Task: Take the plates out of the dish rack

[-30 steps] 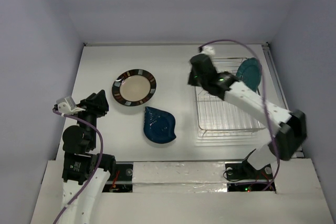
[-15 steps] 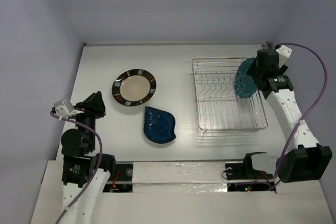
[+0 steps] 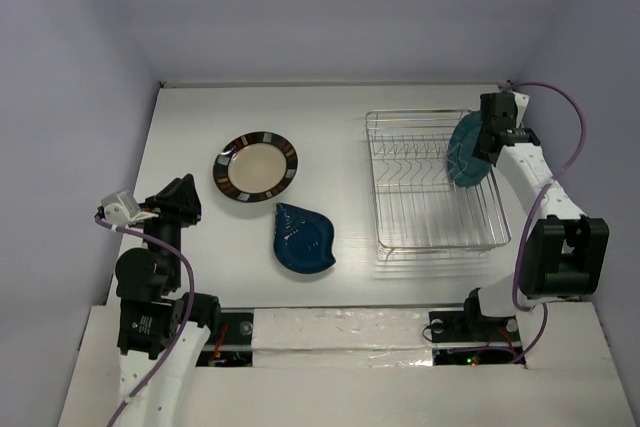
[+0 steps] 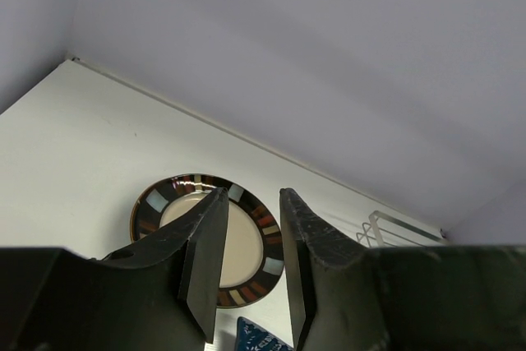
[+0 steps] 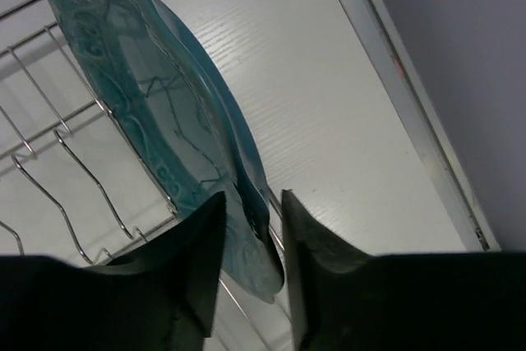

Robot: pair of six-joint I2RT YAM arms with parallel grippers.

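Note:
The dish rack (image 3: 440, 219) stands on the right of the table. One teal plate (image 3: 466, 152) stands upright at its right end. My right gripper (image 3: 484, 139) is at that plate. In the right wrist view the right gripper (image 5: 253, 203) is open, with the rim of the teal plate (image 5: 164, 96) between its fingers and a small gap at the right finger. The rack's wires (image 5: 57, 127) show beside it. A dark-rimmed plate (image 3: 255, 165) and a dark blue leaf-shaped plate (image 3: 305, 238) lie flat on the table. My left gripper (image 3: 185, 197) is open and empty, left of them.
In the left wrist view the left gripper (image 4: 251, 203) points at the dark-rimmed plate (image 4: 160, 201), with a tip of the blue plate (image 4: 256, 339) below and a rack corner (image 4: 386, 228) at right. A metal rail (image 5: 411, 96) runs along the table's right edge.
My right arm has swung from the rack's back left corner to its right end and closed in on the teal plate's rim. The left arm has barely moved.

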